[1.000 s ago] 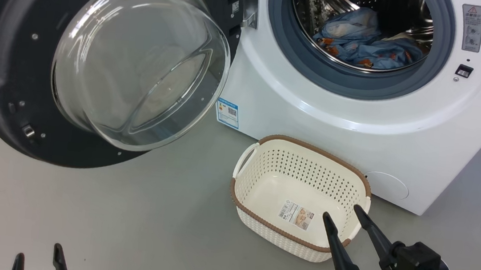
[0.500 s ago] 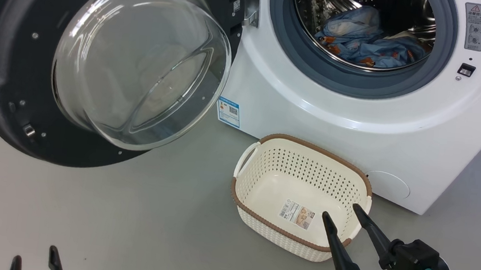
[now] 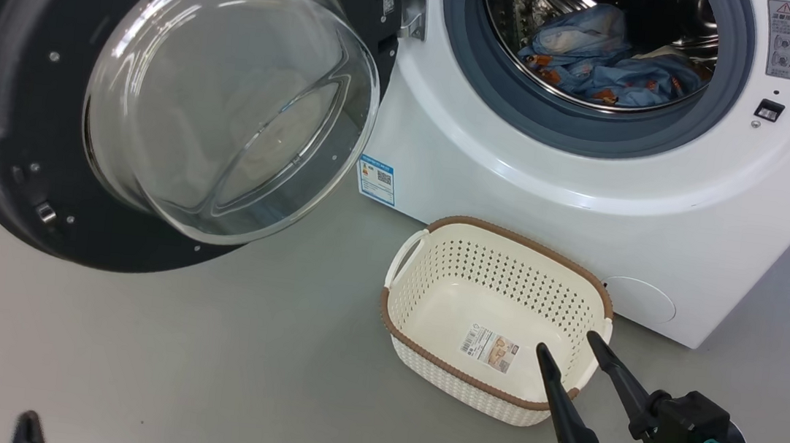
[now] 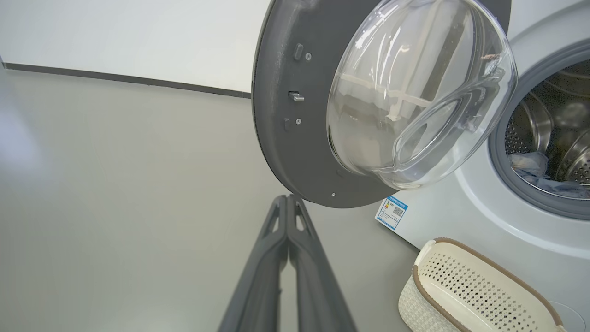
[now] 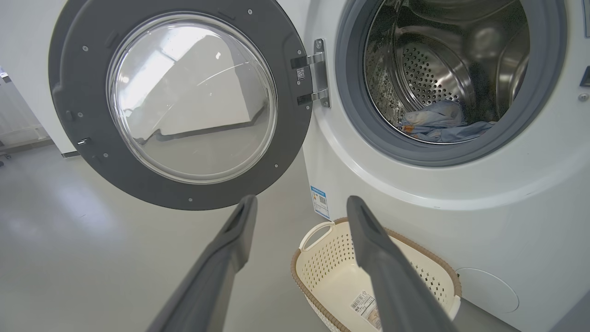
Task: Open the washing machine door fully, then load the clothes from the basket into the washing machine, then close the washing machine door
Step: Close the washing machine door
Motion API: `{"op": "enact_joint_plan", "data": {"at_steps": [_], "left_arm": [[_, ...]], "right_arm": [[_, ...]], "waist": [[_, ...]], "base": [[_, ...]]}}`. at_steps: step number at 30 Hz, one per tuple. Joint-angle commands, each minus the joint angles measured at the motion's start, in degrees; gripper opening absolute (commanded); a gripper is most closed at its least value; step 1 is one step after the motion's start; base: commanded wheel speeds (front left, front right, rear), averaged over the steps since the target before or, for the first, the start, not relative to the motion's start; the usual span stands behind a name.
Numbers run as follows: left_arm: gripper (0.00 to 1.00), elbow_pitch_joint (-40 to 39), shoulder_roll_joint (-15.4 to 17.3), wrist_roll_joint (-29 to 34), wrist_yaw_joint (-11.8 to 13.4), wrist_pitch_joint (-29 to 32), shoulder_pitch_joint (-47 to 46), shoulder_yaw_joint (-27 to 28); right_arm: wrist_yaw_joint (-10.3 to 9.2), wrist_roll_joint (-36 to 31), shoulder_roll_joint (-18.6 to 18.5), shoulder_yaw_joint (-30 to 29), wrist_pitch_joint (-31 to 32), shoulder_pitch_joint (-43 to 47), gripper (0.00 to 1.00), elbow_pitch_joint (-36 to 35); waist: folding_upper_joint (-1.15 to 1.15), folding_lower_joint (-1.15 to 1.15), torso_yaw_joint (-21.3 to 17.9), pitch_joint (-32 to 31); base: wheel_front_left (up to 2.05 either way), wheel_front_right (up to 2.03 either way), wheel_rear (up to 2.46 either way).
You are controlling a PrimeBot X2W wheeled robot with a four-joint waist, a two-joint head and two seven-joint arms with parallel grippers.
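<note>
The washing machine [image 3: 537, 192] has its drum mouth unobstructed: the washing machine door [image 3: 172, 103] is swung wide on its hinge to the machine's left, glass bowl facing outward, which leaves room for loading. The clothes [image 3: 603, 60] lie heaped at the bottom of the machine's drum, blue printed fabric with a paler fold on top that may be the cream piece, though it is hard to tell. The basket [image 3: 511, 232] sits on the floor just in front of the machine, below the drum opening, with nothing in it but its label sticker, so loading looks finished.

The right end effector [image 3: 567, 342] hovers over the basket's rim on the side away from the machine, fingers spread wide and holding nothing. The left end effector [image 4: 288, 198] is low in front of the door, left of the machine, fingers pressed together and empty. Their tips point at the door's lower edge, but from the glass-bowl side, where a push would only open it further. Closing the door appears to be the remaining step.
</note>
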Motion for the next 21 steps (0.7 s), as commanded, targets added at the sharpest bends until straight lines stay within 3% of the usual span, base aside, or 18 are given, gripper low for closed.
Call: {"op": "enact_joint_plan", "data": {"at_steps": [1, 11, 21], "left_arm": [[0.00, -1.69, 0.48, -1.18, -0.71, -0.46, -2.54, 3.04], [0.00, -1.39, 2.36, -8.57, -9.10, -0.46, -11.02, 16.68], [0.00, 7.55, 14.47, -19.18, -13.79, 5.23, -26.64, 23.57]], "right_arm": [[0.09, 0.19, 0.18, 1.08, -0.11, -1.15, 1.00, -1.74], [0.09, 0.21, 0.43, 0.30, 0.15, -0.75, 1.00, -2.31], [0.09, 0.30, 0.60, -0.57, 0.50, -0.02, 1.00, -3.27]], "waist": [[0.00, 0.00, 0.01, 0.01], [0.00, 0.00, -0.19, 0.32], [0.00, 0.00, -0.48, 0.66]], "base": [[0.00, 0.00, 0.00], [0.00, 0.00, 0.00], [0.00, 0.00, 0.00]]}}
